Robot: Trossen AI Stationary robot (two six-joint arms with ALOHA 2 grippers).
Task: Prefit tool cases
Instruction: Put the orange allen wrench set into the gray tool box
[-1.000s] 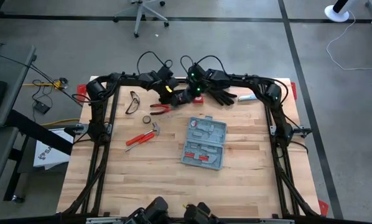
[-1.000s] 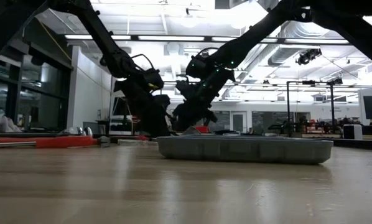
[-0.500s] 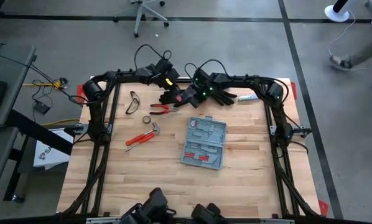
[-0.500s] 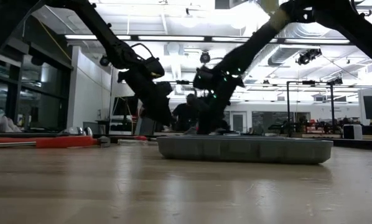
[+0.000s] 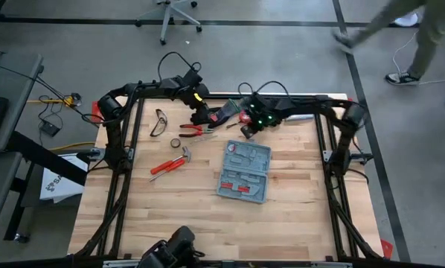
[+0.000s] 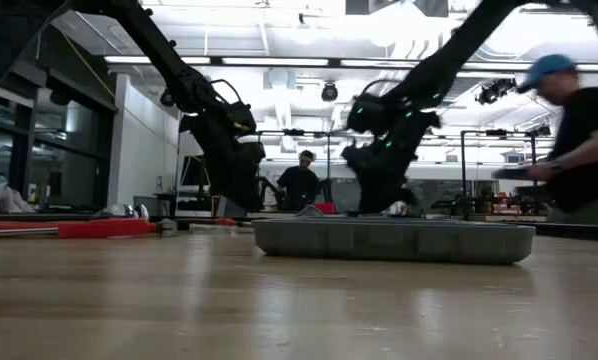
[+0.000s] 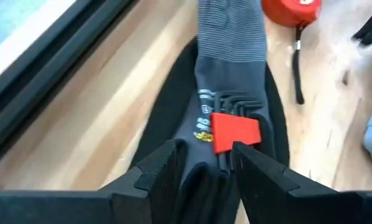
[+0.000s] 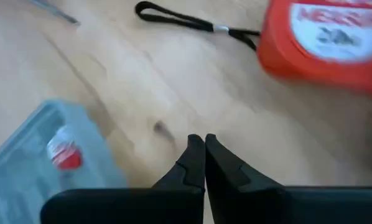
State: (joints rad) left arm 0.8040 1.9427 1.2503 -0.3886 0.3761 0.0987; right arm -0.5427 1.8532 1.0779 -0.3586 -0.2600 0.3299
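Grey-blue case: the flat rectangular grey-blue plastic tool case (image 5: 242, 172) lies open near the middle of the pale wooden surface (image 5: 207, 216), its moulded interior facing up with red-handled tools in the end nearer the camera side.
Case, low view: it shows as a long shallow grey tray (image 6: 393, 240) resting flat on the wood.
Right gripper: the right gripper (image 5: 246, 131) hangs just beyond the far short end of the case, close to it but not touching; its own camera shows its two dark fingers (image 8: 195, 158) pressed together with nothing between them, over bare wood.
Near the right gripper: a corner of the case (image 8: 46, 152) sits to one side, and a red tape measure with a black wrist strap (image 8: 323, 43) lies ahead.
Left gripper: the left gripper (image 5: 201, 115) is at the far edge of the surface, well apart from the case, lowered onto a dark grey and black work glove (image 7: 226, 93).
Left gripper hold: its fingers (image 7: 164, 168) stand partly spread around bunched dark glove cloth, just short of a red holder of dark hex keys (image 7: 234, 127) that lies on the glove; whether they actually pinch the cloth cannot be told.
Loose tools: a red-handled hammer (image 5: 170, 162) and red-handled pliers (image 5: 190, 129) lie left of the case; clear safety glasses (image 5: 158, 121) lie farther left.
Room: one person (image 6: 569, 135) walks past at the right.
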